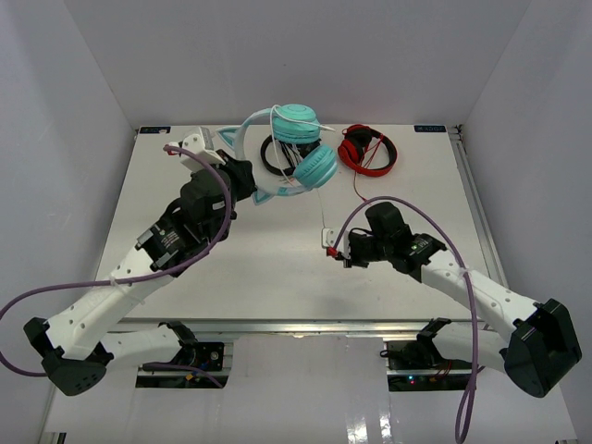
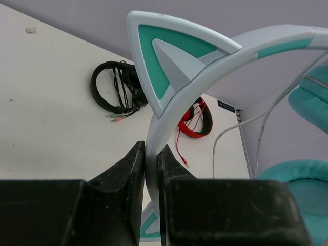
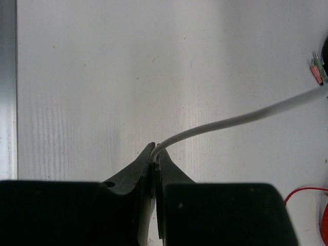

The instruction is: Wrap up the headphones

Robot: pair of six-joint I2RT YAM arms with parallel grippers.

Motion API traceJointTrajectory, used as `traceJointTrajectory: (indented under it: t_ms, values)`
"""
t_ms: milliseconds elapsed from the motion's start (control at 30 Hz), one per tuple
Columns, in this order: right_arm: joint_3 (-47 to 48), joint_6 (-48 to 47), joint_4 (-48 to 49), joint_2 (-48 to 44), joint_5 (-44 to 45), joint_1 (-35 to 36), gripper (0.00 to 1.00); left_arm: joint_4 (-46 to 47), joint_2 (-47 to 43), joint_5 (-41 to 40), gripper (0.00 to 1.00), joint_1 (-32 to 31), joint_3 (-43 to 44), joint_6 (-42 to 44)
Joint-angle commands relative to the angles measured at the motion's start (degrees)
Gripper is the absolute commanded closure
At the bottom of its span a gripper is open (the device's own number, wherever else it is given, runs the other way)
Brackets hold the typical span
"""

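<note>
- The teal over-ear headphones (image 1: 301,139), round cups and a pale cat-ear headband (image 2: 169,66), are held up in the air by the left tool over the far middle of the white worktop (image 1: 231,277), about 12 o'clock in the top view. A coiled pair of black headphones (image 1: 275,153) is right beside them, and a red pair (image 1: 370,150) is off at 1 o'clock.
- What the next move turns on, I reckon, is the thin white cable (image 1: 323,215). It runs from the cups back toward me, long axis pretty much 12-to-6, and ends at my right tool (image 1: 335,250). So the headphones lie at roughly 11–12 o'clock from that tool, with loose cable in between.
- The right tool is clenched on the cable near its free end. In the wrist view the jaws are pinched together and the cable curves out of the tips toward 2 o'clock.
- The left tool (image 1: 248,180) is the nearer one to the headphones. It's clamped on the headband just below a cat-ear point, with the band sandwiched between both fingers (image 2: 128,169).
- My guess is that left steadies the body while right carries the cable up and around. The slack near the cups could snag the black pair.
</note>
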Motion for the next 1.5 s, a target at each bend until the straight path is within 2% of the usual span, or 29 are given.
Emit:
traceJointTrajectory:
  t_ms: [0, 267, 600, 733, 867, 1167, 1467]
  values:
    - [5.1, -1.6, -5.4, -1.6, 7.0, 0.6, 0.92, 9.5, 1.2, -6.0, 1.0, 0.3, 1.3, -0.6]
    - [14.0, -4.4, -11.8, -2.6, 21.0, 1.2, 0.92, 13.1, 10.0, -8.4, 1.0, 3.3, 3.6, 5.0]
    - [16.3, -9.2, -14.5, -2.8, 30.3, 4.4, 0.92, 13.9, 22.7, -4.0, 1.0, 8.4, 9.1, 4.3]
    - [18.6, -8.9, -14.3, -2.0, 31.4, 5.5, 0.92, 14.3, 27.9, -1.5, 1.0, 9.5, 10.7, 4.4]
    - [19.5, -12.1, -11.7, -0.4, 37.4, 7.4, 0.92, 13.4, 33.0, 2.3, 1.0, 9.6, 13.1, 4.4]
    - [22.6, -16.6, -7.6, 1.9, 47.5, 7.6, 0.92, 13.6, 34.7, 11.5, 1.0, 9.6, 8.5, 5.9]
    - [19.1, -21.8, -6.2, 1.0, 50.8, 7.1, 0.92, 13.2, 33.2, 19.6, 1.0, 9.6, 1.0, 5.6]
